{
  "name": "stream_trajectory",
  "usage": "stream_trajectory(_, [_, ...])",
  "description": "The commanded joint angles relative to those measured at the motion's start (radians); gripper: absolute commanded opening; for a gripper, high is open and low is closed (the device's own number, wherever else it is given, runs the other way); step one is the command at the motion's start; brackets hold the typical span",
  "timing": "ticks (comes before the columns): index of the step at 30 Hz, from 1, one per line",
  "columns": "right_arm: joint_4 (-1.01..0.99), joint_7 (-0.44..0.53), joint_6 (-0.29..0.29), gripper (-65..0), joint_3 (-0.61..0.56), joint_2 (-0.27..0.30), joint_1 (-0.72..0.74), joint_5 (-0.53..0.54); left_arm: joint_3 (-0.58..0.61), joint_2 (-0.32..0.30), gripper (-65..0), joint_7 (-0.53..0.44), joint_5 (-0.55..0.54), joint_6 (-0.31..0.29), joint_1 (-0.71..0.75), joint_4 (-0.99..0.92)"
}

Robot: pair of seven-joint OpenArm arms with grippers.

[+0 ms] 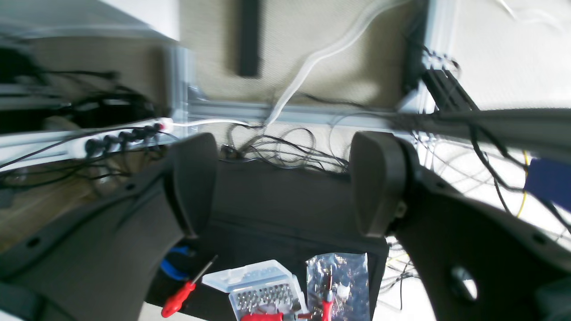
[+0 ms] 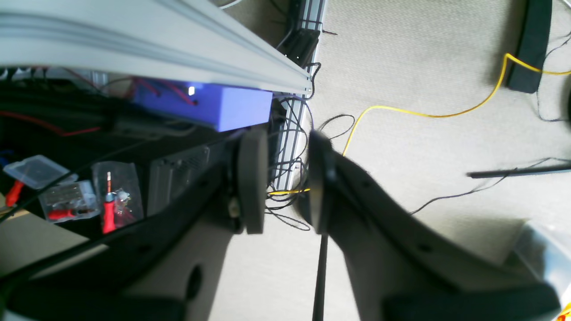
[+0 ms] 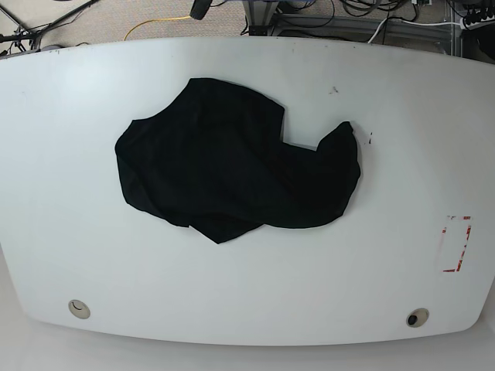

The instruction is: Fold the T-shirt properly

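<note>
White table bears a crumpled, unfolded black T-shirt

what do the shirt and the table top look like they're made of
T-shirt: soft black cloth, likely a cotton knit; matte, lying in a rumpled heap with loose folds and uneven edges.
Table: a hard, smooth white top, possibly laminate or painted board; a faint sheen, small scuffs, and two round fittings near the front edge.

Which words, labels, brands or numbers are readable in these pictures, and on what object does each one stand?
None can be read.
T-shirt: plain black here, no print visible.
Table: red mark near its edge, an outline, not letters.
Purple box: no label visible.
Bit case: too blurred to read.
</note>
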Motion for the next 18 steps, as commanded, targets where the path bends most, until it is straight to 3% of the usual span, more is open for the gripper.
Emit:
stream_trajectory(1, [0.084,0.013,0.006,-49.8,0.003,0.004,-0.061,0.008,-0.054,0.030,-22.6,-0.017,-0.002,0.005,0.025,0.075])
stream_trajectory(4, [0.146,0.013,0.006,-49.8,0.003,0.004,-0.090,0.008,-0.105,0.063,-22.6,-0.017,-0.002,-0.015,0.025,0.141])
stream_trajectory(10, [0.221,0.017,0.006,-49.8,0.003,0.004,-0.101,0.008,-0.200,0.126,-22.6,-0.017,-0.004,-0.151,-0.014,0.229])
stream_trajectory(14, [0.225,0.019,0.006,-49.8,0.003,0.002,-0.030,0.008,-0.239,0.151,-22.4,-0.017,-0.004,-0.213,-0.102,0.246])
stream_trajectory(18, [0.224,0.017,0.006,-49.8,0.003,-0.002,0.042,0.013,-0.237,0.146,-22.4,-0.017,0.004,-0.236,-0.177,0.247])
